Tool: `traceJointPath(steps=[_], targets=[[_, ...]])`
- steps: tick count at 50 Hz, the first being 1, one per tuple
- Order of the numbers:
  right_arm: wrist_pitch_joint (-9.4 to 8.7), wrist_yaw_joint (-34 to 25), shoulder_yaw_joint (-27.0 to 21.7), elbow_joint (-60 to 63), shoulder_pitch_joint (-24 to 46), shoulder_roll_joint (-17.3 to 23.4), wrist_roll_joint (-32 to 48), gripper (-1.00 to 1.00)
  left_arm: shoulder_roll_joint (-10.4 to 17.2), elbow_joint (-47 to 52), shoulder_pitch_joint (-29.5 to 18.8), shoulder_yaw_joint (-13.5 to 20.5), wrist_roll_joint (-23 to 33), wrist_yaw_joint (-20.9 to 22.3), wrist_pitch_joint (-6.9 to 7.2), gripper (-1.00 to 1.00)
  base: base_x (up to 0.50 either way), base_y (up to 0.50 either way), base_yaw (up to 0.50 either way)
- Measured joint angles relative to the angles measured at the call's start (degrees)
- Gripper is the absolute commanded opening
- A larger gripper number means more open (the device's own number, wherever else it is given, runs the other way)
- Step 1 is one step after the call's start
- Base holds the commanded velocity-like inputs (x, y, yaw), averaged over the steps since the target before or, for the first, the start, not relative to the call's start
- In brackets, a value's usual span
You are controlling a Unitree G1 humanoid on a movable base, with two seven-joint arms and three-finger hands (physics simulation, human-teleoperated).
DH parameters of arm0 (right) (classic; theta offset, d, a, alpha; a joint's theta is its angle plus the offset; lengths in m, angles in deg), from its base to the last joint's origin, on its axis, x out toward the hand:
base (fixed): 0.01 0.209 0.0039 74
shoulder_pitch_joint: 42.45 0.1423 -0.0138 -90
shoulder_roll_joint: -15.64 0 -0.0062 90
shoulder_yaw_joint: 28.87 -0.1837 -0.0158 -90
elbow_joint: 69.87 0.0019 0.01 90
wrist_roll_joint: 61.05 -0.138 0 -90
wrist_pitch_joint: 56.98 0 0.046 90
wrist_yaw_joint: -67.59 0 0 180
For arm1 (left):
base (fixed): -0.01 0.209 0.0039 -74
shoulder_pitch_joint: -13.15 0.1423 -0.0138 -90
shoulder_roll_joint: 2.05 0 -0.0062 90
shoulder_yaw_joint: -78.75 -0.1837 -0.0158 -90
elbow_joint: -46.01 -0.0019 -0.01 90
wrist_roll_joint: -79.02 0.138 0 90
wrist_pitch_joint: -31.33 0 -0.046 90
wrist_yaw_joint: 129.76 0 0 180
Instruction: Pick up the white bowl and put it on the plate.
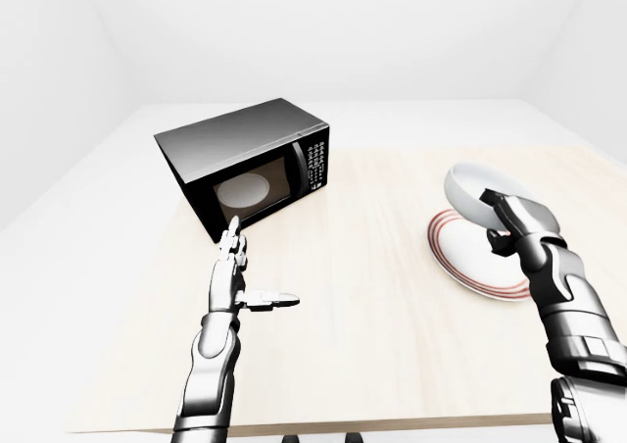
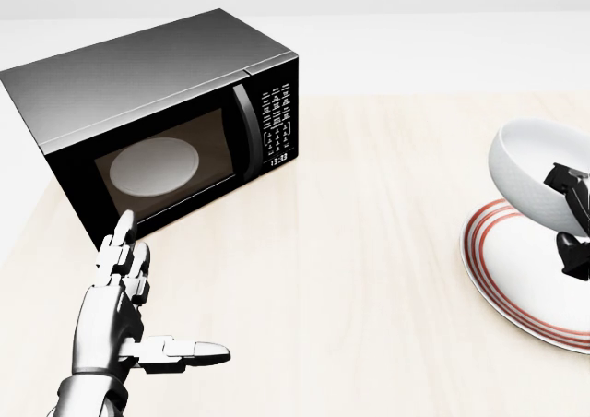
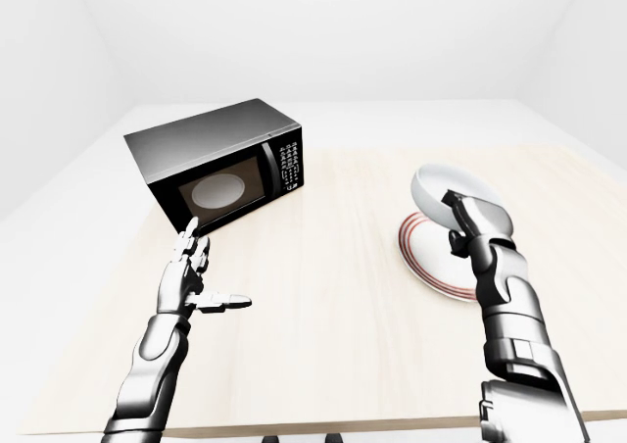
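The white bowl (image 2: 527, 170) hangs tilted above the upper edge of the red-rimmed plate (image 2: 513, 292), at the right of the head view. My right hand (image 2: 572, 216) is shut on the bowl's near rim, with fingers over the lip and partly cut off by the frame's right edge. The left-eye view shows the bowl (image 1: 474, 188) above the plate (image 1: 458, 255), apparently not resting on it. My left hand (image 2: 138, 315) hovers open at the lower left, fingers up and thumb pointing right, holding nothing.
A black microwave (image 2: 147, 103) with its door closed stands at the upper left of the wooden table (image 2: 369, 251), just above my left hand. The table's near edge (image 1: 392, 423) shows in the left-eye view.
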Motion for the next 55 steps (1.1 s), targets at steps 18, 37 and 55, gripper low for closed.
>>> traceJointPath(steps=[18, 37, 55], targets=[[0.0, 2.65, -0.11, -4.75, -0.79, 2.07, -1.16, -1.0, 0.0, 0.0, 0.0, 0.0, 0.0, 0.0, 0.0, 1.0, 0.0, 0.0, 0.0], [0.0, 4.99, 0.51, -9.27, -0.66, 3.08, -1.86, -1.0, 0.0, 0.0, 0.0, 0.0, 0.0, 0.0, 0.0, 1.0, 0.0, 0.0, 0.0], [0.0, 7.61, 1.77, -14.62, 0.31, 3.71, -2.22, -1.0, 0.0, 0.0, 0.0, 0.0, 0.0, 0.0, 0.0, 1.0, 0.0, 0.0, 0.0]])
